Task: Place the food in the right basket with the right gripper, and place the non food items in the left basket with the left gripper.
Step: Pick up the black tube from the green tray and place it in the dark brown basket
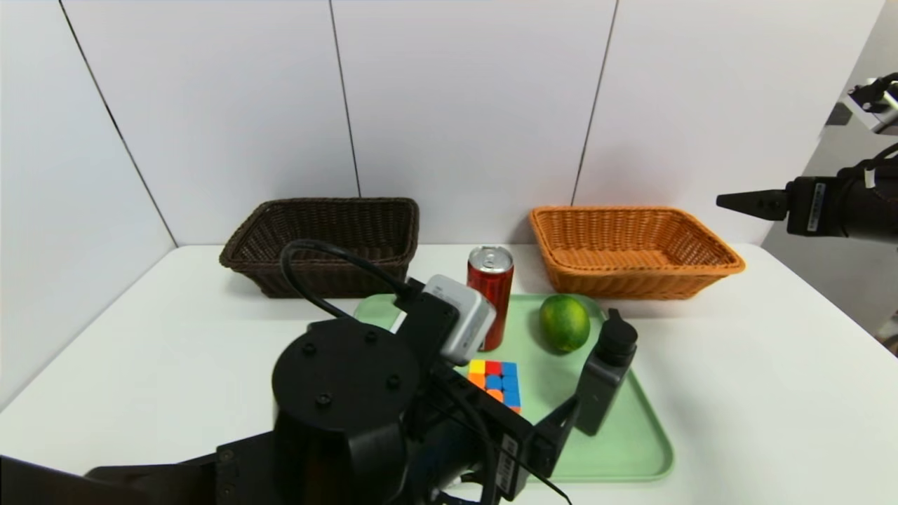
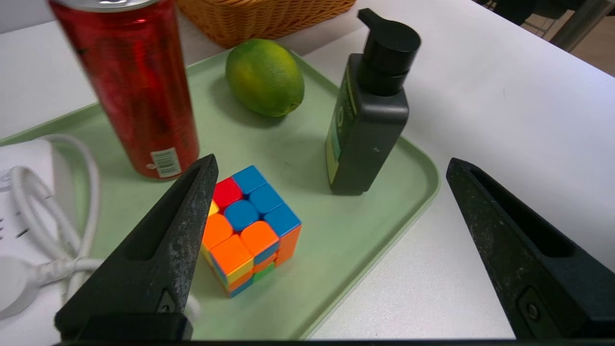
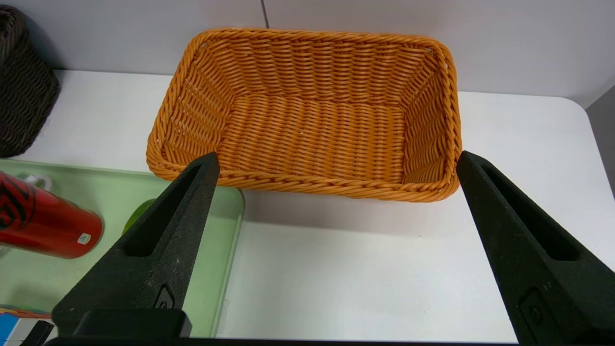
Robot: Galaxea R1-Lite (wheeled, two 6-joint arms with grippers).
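While both baskets sit empty, everything waits on the green tray (image 1: 631, 449).

Risk: the left gripper (image 2: 331, 250) hangs low over the tray's near edge, one finger (image 2: 168, 240) beside the puzzle cube (image 2: 250, 226), the other out past the tray rim. If it closes from here it would likely clip only a corner and skid or tip the cube toward the red can (image 2: 129, 86), which stands close at 11 o'clock of the cube.

Second risk: the black pump bottle (image 2: 367, 115) is tall and narrow; a sideways brush from the arm could topple it against the lime (image 2: 265, 77).

Cube: small, bright tiles of orange, blue, red and yellow, flat on the tray, near the middle.

White power strip: coiled cable, at 9 o'clock of the cube, partly hidden.

Left gripper state: spread wide, holding nothing.

Right gripper (image 3: 336, 240): spread wide, empty, raised at the orange basket's (image 3: 307, 185) near side.

Dark basket (image 1: 323, 242): at 10 o'clock of the tray, against the wall.
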